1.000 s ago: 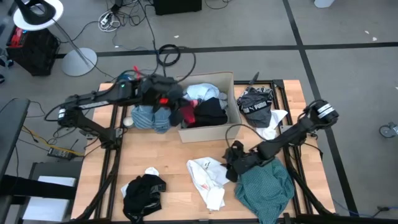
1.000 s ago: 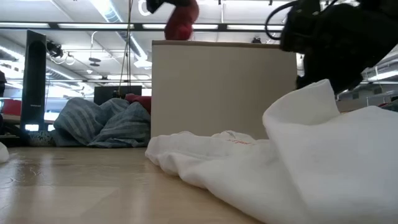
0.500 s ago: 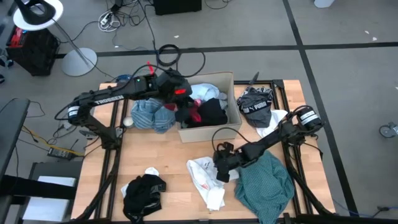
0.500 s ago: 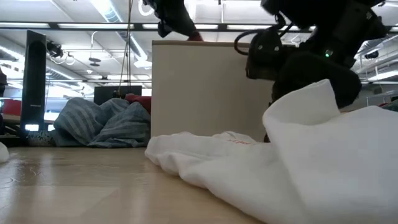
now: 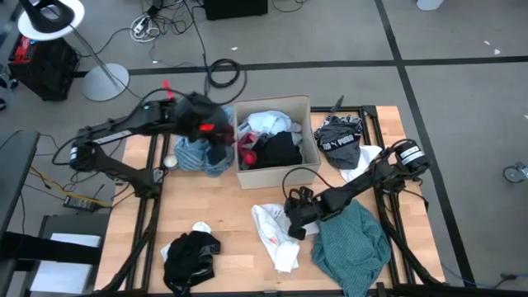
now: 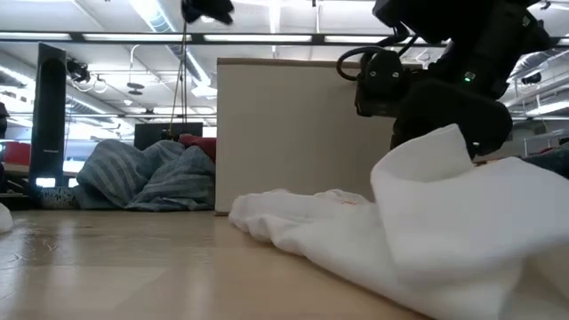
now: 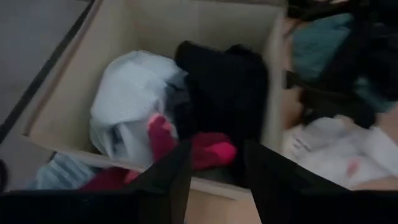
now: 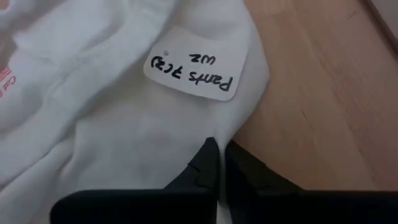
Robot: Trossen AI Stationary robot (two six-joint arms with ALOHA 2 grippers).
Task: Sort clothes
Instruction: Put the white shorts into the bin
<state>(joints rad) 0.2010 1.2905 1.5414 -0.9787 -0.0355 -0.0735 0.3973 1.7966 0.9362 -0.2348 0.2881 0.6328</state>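
Table (image 5: 223,214): I see light wood with clothes spread over it and a cardboard box at the far middle.
Cardboard box (image 5: 304,124): open-topped; in it I make out a pale blue garment (image 7: 127,93), a black garment (image 7: 224,84) and a red-and-pink piece (image 7: 199,149) near the side closest to the left arm.
Teal garment (image 5: 351,247): flat at the near right corner, partly under the right arm.
Striped blue garments (image 5: 198,155): heaped just left of the box, outside it.
White pants (image 5: 276,231): on the table in front of the box; a tag (image 8: 193,70) on them reads "Pants".
Black garment on the table (image 5: 190,254): bunched at the near left.
Black-and-white printed piece (image 5: 340,136): right of the box, with a white cloth (image 5: 363,165) beside it.
Left gripper (image 7: 211,171): over the left edge of the box, fingers apart with nothing between them.
Right gripper (image 8: 214,163): down at the edge of the white pants, fingers pressed together on a fold of them.
Hard to make out: the left arm is blurred from above, and I cannot tell how deep the box's pile goes. The low camera is partly blocked by the white cloth.
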